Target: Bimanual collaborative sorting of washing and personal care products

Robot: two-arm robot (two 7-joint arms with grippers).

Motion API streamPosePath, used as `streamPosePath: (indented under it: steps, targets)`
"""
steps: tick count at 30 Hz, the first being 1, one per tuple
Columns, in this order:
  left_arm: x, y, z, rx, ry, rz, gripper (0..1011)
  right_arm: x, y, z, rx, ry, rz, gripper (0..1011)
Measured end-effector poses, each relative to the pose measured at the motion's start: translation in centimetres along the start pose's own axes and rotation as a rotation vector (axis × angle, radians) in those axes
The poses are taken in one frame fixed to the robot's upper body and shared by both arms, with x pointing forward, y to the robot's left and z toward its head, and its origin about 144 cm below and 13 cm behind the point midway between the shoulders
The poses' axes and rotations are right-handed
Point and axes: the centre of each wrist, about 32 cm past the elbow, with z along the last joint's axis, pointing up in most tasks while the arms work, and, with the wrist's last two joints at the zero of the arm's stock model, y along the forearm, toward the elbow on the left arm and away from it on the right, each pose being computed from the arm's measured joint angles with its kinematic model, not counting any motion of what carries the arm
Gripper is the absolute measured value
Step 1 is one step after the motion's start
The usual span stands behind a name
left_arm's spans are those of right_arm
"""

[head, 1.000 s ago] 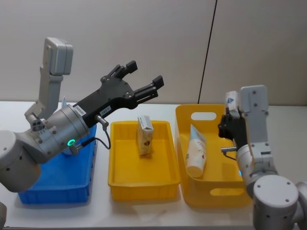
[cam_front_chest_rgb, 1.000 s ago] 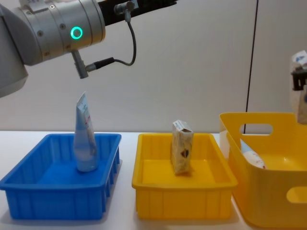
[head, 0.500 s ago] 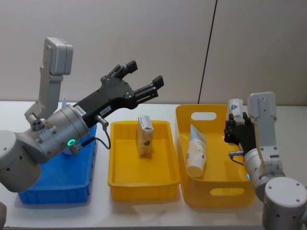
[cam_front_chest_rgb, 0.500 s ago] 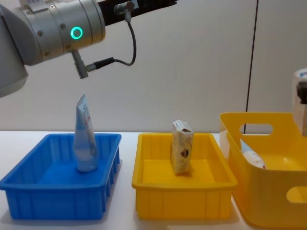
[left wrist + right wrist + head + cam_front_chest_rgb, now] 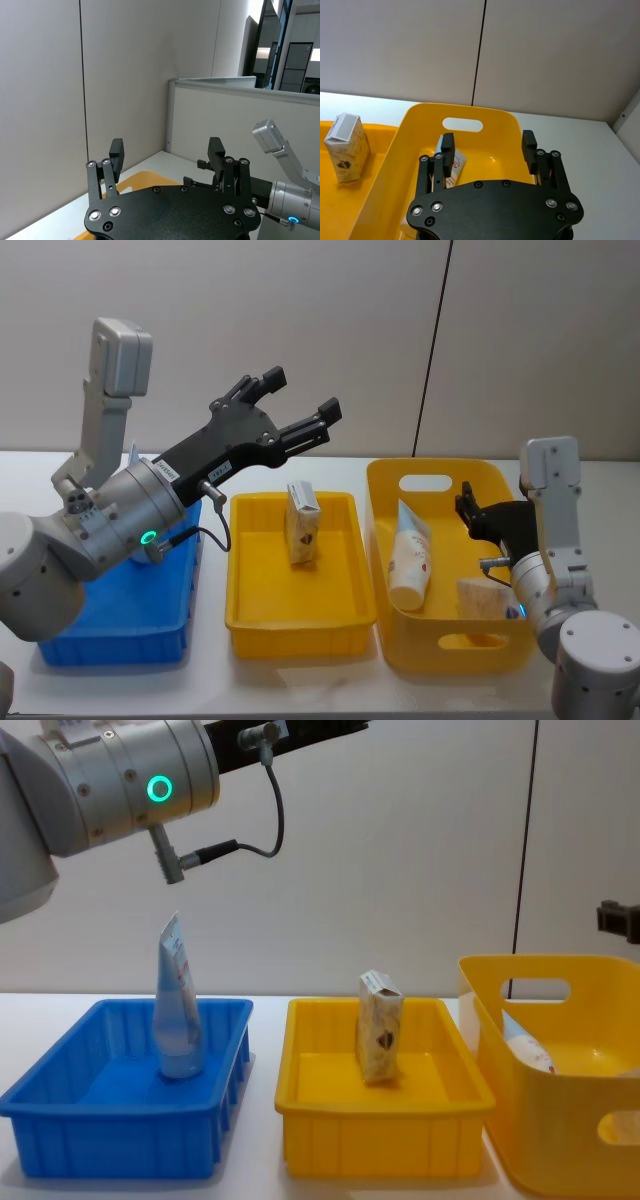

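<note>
Sorting progress: every product in sight lies in a bin, so the job looks nearly or fully done — nothing is left loose on the white table (image 5: pixel 300 680).
Blue bin (image 5: pixel 60 1120): holds the pale-blue squeeze tube (image 5: pixel 176 1010), standing upright near the bin's middle.
Shallow yellow tray (image 5: pixel 300 625): holds one cream carton (image 5: pixel 302 523), upright, its dark emblem facing the robot.
Deep yellow bin (image 5: pixel 440 650): holds the tall white bottle (image 5: pixel 408 558), lying tilted against the left wall, and a second cream carton (image 5: pixel 482 598) resting on the floor toward the right side.
Right gripper (image 5: pixel 490 518): hovers over the right half of the deep yellow bin, above the second carton; the right wrist view shows its fingers (image 5: pixel 447 148) spread wide with nothing between them.
Left gripper (image 5: pixel 290 405): raised high above the tray's far left corner, fingers (image 5: pixel 116 151) spread wide and empty, well apart from any product.
Remaining: as a judgement, only pulling both arms back — unless more products wait outside these views, which cannot be told.
Surroundings: plain grey wall with a dark vertical seam (image 5: pixel 432 350) behind the bins.
Obstacles: the deep bin's tall walls sit below the right gripper, so a straight lift looks safest.
</note>
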Motion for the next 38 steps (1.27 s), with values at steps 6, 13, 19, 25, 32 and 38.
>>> streamPosePath:
  steps: [6,13,19,25,32,38]
  targets:
    - [0.00,0.00,0.00,0.000,0.000,0.000,1001,0.11,0.07,-0.12,0.001,0.002,0.003,957]
    - [0.00,0.00,0.00,0.000,0.000,0.000,1001,0.20,0.12,-0.21,0.002,0.003,0.005,1002]
    - [0.00,0.00,0.00,0.000,0.000,0.000,1001,0.25,0.15,-0.24,0.002,0.004,0.006,1003]
    - [0.00,0.00,0.00,0.000,0.000,0.000,1001,0.27,0.17,-0.26,0.002,0.005,0.007,1002]
    - [0.00,0.00,0.00,0.000,0.000,0.000,1001,0.29,0.18,-0.28,0.002,0.005,0.007,1002]
    - [0.00,0.00,0.00,0.000,0.000,0.000,1001,0.30,0.18,-0.30,0.002,0.005,0.007,1002]
